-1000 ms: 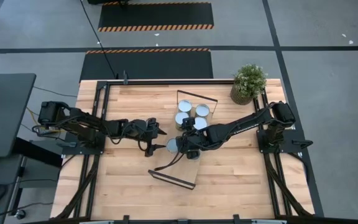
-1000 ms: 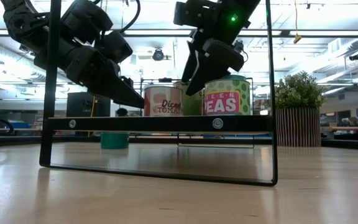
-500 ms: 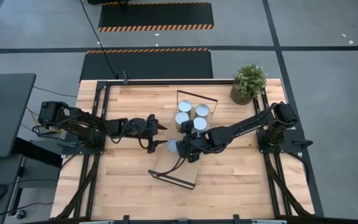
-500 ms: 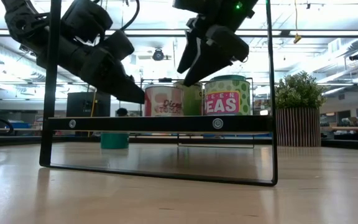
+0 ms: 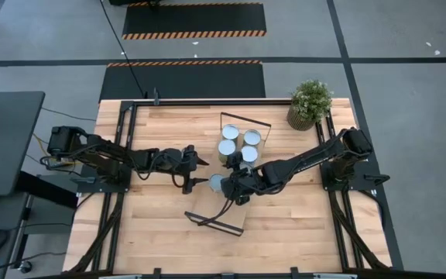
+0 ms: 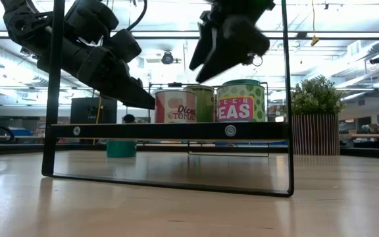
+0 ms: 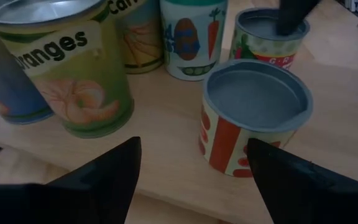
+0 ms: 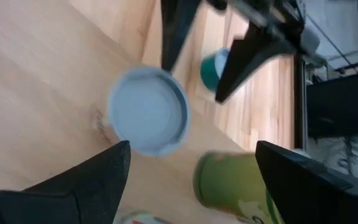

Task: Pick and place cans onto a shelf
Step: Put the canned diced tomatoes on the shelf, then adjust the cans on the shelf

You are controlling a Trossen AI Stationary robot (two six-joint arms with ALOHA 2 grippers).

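The shelf (image 5: 221, 203) is a light-wood board with black wire ends (image 6: 170, 130) lying across the table's middle. Several cans stand on it: a cluster (image 5: 238, 143) toward the far end and a single red-and-white one (image 5: 217, 183) (image 7: 257, 118) (image 8: 149, 118) nearer. My left gripper (image 5: 202, 172) (image 7: 191, 180) is open, level with that single can and just to its left. My right gripper (image 5: 229, 188) (image 6: 219, 52) (image 8: 188, 180) is open above and right of the same can, clear of it. An oranges can (image 7: 61, 68) and a green peas can (image 6: 241, 102) stand close by.
A potted plant (image 5: 310, 102) (image 6: 316, 112) stands at the table's far right corner. Black rails (image 5: 122, 147) run along the table's left and right sides. Bare wood (image 5: 153, 225) lies toward the near edge on both sides of the shelf.
My right gripper has risen from beside the cans until its fingertips stand above their tops, and has stayed open. The cans and the shelf have kept their places.
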